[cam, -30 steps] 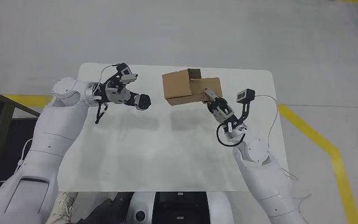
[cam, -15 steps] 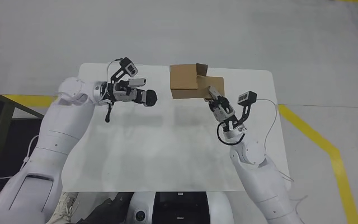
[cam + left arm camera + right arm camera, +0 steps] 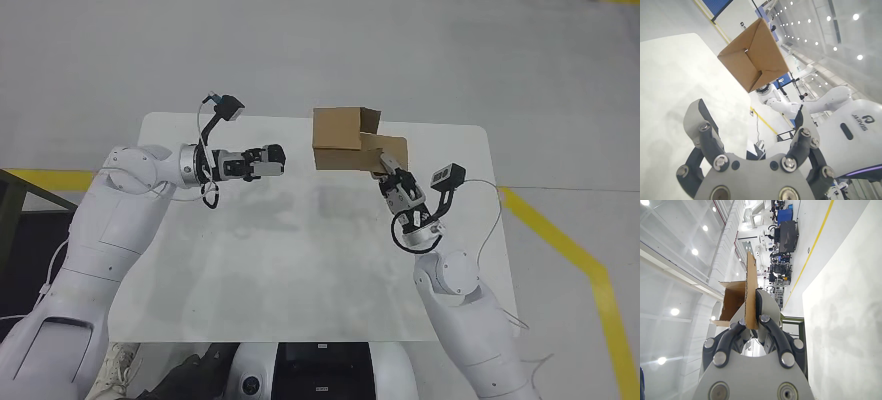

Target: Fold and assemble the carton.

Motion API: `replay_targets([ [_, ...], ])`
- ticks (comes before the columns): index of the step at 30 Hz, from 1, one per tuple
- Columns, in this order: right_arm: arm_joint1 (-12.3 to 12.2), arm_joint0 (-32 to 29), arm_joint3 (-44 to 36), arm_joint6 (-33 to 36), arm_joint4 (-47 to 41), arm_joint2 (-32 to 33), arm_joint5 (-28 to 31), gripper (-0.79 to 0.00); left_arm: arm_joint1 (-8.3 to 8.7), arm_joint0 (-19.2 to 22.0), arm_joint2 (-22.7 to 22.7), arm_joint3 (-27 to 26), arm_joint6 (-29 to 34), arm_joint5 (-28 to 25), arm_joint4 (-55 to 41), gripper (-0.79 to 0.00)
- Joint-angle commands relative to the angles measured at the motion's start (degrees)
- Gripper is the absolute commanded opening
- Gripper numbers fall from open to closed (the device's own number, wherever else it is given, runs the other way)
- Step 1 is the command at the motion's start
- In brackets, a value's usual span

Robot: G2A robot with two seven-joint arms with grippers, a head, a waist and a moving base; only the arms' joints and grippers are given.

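A brown cardboard carton [image 3: 345,140] hangs in the air over the far right part of the white table [image 3: 250,270]. My right gripper [image 3: 384,171] is shut on one of its flaps; in the right wrist view the flap [image 3: 751,291] stands edge-on between the fingers, with the open box body [image 3: 732,302] beyond. The carton's folded bottom [image 3: 753,56] faces my left gripper [image 3: 751,113], which is open and empty. In the top view the left gripper [image 3: 281,160] sits a short way left of the carton, apart from it.
The table's far edge [image 3: 300,117] lies just under the carton. A yellow floor line [image 3: 560,240] runs to the right of the table, and a dark frame [image 3: 20,190] stands at its left.
The right gripper has carried the carton farther toward the table's far right and turned it. The left gripper has swung to the right, toward the carton, and now points at it.
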State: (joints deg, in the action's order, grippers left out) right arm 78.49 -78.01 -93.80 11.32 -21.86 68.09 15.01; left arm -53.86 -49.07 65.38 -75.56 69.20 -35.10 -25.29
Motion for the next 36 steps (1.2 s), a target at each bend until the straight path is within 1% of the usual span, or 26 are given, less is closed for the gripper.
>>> replay_targets([
  [1,0.01,0.01,-0.01,-0.06,-0.03,0.01,-0.03,-0.785,-0.02,0.02,0.03,0.05,0.16,0.17,-0.46,0.0],
  [11,0.01,-0.06,-0.03,-0.11,-0.04,0.03,-0.11,-0.785,-0.02,0.02,0.03,0.05,0.16,0.17,-0.46,0.0],
  [12,0.01,-0.26,-0.21,-0.09,-0.07,0.01,-0.5,-0.785,0.01,-0.09,0.27,-0.2,-0.92,-0.01,0.58,0.0],
  [13,0.03,-0.34,-0.33,0.01,-0.23,-0.05,-0.91,-0.785,0.08,-0.45,0.61,-1.01,-2.5,-1.13,2.79,0.0],
  [14,0.04,-0.33,-0.31,0.15,-0.33,-0.09,-1.27,-0.785,0.12,-0.92,1.15,-1.97,-4.12,-3.67,4.5,0.0],
  [17,0.13,-0.1,-0.01,0.57,-1.0,-0.36,-2.28,-0.785,0.5,-2.97,2.74,-4.62,-12.25,-12.24,13.78,0.0],
  [19,0.19,0.06,0.25,0.7,-1.26,-0.52,-2.95,-0.785,0.86,-4.23,4.03,-4.83,-17.55,-17.54,20.04,0.0],
  [21,0.23,0.23,0.34,0.81,-1.59,-0.56,-3.7,-0.785,1.17,-4.6,6.06,-4.99,-22.72,-22.7,27.64,0.0],
  [22,0.25,0.25,0.36,0.83,-1.86,-0.55,-4.06,-0.785,1.18,-5.09,6.85,-5.5,-24.76,-22.9,31.43,0.0],
  [25,0.28,0.36,0.42,1.18,-3.0,-0.2,-5.01,-0.785,1.15,-6.47,8.02,-9.73,-30.93,-22.9,42.11,0.0],
  [29,0.28,0.44,0.41,1.72,-3.97,0.12,-6.4,-0.785,1.63,-8.04,6.98,-13.48,-39.8,-22.9,52.84,0.0],
  [31,0.28,0.62,0.45,2.23,-4.21,0.1,-7.29,-0.785,2.11,-8.22,5.47,-13.79,-43.62,-22.9,55.47,0.0],
  [33,0.3,0.79,0.45,2.45,-4.28,0.07,-7.75,-0.785,2.67,-7.43,3.67,-13.08,-45.94,-22.9,56.29,0.0],
  [34,0.31,0.88,0.4,2.53,-4.13,0.03,-7.82,-0.785,2.95,-6.75,2.72,-12.53,-46.8,-22.9,56.48,0.0],
  [36,0.33,0.92,0.29,2.55,-3.92,0.0,-7.55,-0.785,2.95,-6.75,2.72,-12.53,-46.8,-22.9,56.48,0.0],
])
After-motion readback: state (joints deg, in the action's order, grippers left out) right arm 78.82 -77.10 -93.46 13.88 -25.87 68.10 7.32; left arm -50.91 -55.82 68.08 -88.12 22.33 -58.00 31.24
